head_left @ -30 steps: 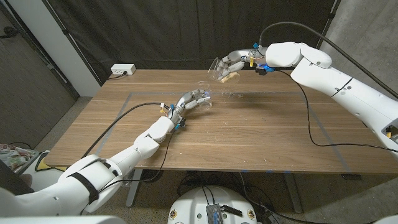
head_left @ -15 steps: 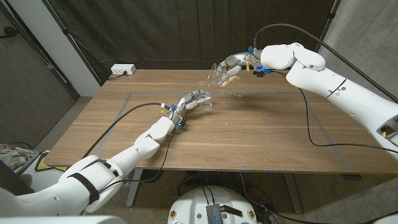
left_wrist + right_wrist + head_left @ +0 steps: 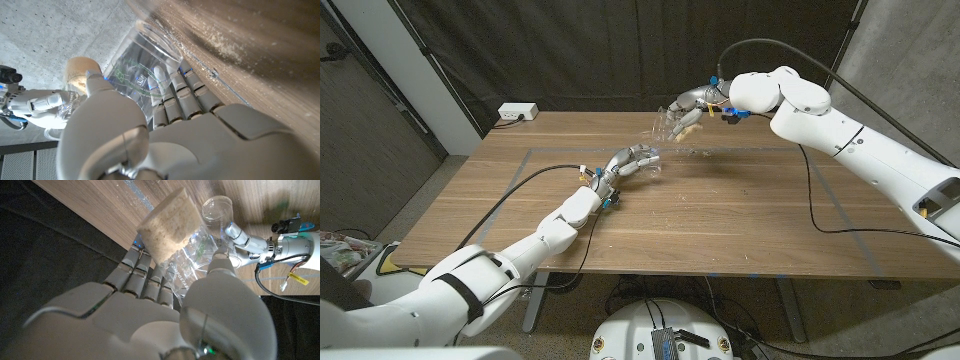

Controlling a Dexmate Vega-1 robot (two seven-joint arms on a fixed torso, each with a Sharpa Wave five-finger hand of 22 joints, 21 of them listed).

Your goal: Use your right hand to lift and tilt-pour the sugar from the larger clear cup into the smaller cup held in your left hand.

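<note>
Larger cup (image 3: 675, 120) clamped in right hand (image 3: 695, 103) fingers, raised and tilted above worktop (image 3: 740, 210), sugar (image 3: 167, 226) not yet out. Smaller cup (image 3: 647, 157) gripped in left hand (image 3: 628, 163), seemingly empty. Pour barely begun.

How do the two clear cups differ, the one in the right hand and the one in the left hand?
The larger cup in the right hand holds pale sugar and is lifted and tilted; the smaller cup in the left hand looks empty and stays low near the table. Both are clear plastic.
</note>
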